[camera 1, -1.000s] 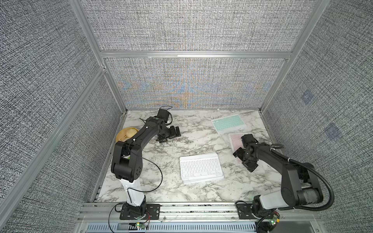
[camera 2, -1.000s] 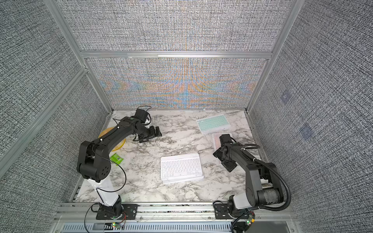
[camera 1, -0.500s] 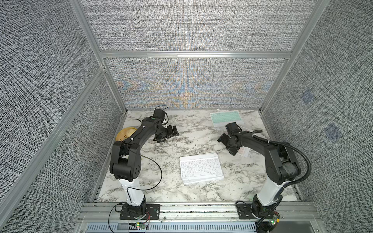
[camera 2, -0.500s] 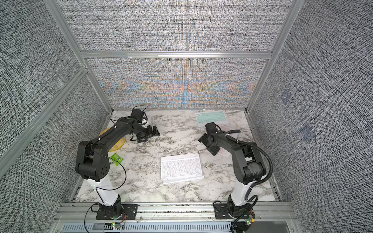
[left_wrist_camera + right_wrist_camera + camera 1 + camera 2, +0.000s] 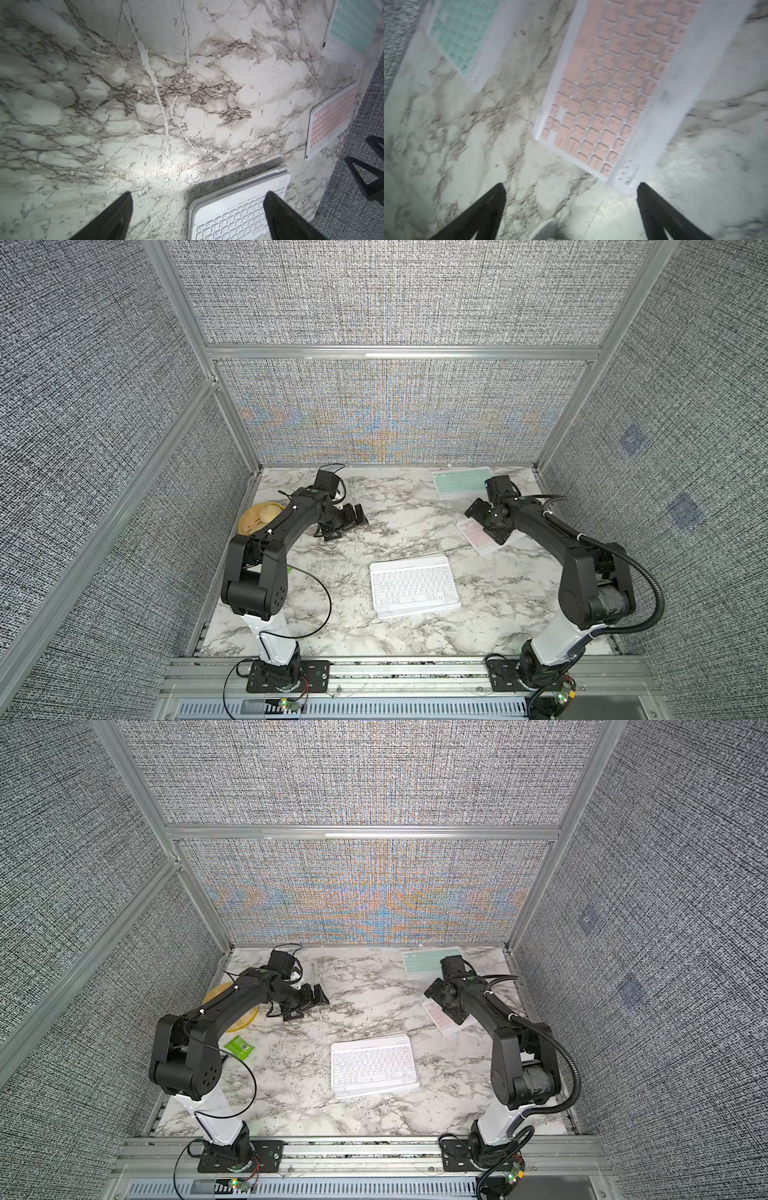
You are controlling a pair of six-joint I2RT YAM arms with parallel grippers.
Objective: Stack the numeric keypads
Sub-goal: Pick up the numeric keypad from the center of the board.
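Observation:
A white-keyed numeric keypad [image 5: 415, 587] [image 5: 374, 1067] [image 5: 239, 214] lies mid-table on top of another white frame. A pink-keyed keypad [image 5: 478, 539] [image 5: 441, 1020] [image 5: 612, 93] lies askew at the right. A mint-keyed one [image 5: 459, 483] [image 5: 422, 963] [image 5: 463, 35] lies by the back wall. My right gripper [image 5: 486, 522] [image 5: 446, 1002] [image 5: 571, 185] hangs open just above the pink keypad's end, with nothing between its fingers. My left gripper [image 5: 345, 524] [image 5: 305, 1002] [image 5: 198, 193] is open and empty over bare marble at the back left.
A yellow plate [image 5: 259, 516] [image 5: 232, 1011] sits against the left wall under the left arm. A small green packet [image 5: 239, 1048] lies near the left arm's base. Woven grey walls close in the marble table [image 5: 332, 614] on three sides.
The right arm has swung from the front right up and back, bringing its gripper over the pink keypad. The mint keypad now lies squarer to the back wall. The left gripper barely shifted.

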